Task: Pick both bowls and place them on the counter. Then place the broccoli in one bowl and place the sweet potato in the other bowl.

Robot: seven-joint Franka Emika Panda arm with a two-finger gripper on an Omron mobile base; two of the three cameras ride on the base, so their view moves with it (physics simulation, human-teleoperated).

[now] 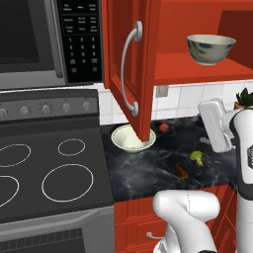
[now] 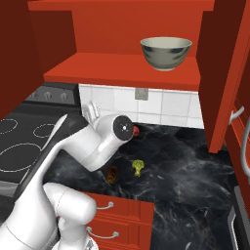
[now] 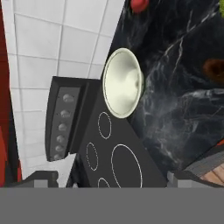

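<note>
The shallower, whitish bowl [image 1: 132,138] sits on the black marble bench [image 1: 163,168], at its left end just beside the stovetop [image 1: 49,168] and partly behind the lower edge of the open red cabinet door [image 1: 129,64]; in the hand view the same bowl [image 3: 123,82] shows its cream inside, with the stovetop's white rings beside it. The deeper grey-mottled bowl [image 1: 210,48] stands upright on the red cabinet shelf [image 1: 197,74] above the bench, seen also from the right base view [image 2: 166,52] near the shelf's front edge. The broccoli [image 1: 197,157] lies on the bench to the right of the whitish bowl and nearer the front, well apart from it. The sweet potato [image 1: 182,171] lies just beside the floret, a little nearer and to its left; from the right base view the broccoli [image 2: 138,167] and the sweet potato [image 2: 112,175] lie close together but not touching. A small round red item [image 1: 164,127] rests far back on the bench near the tiled wall. The pincer [image 3: 111,178] hangs above the bench, its two dark tips set far apart at the lower corners of the hand view, with nothing between them.
</note>
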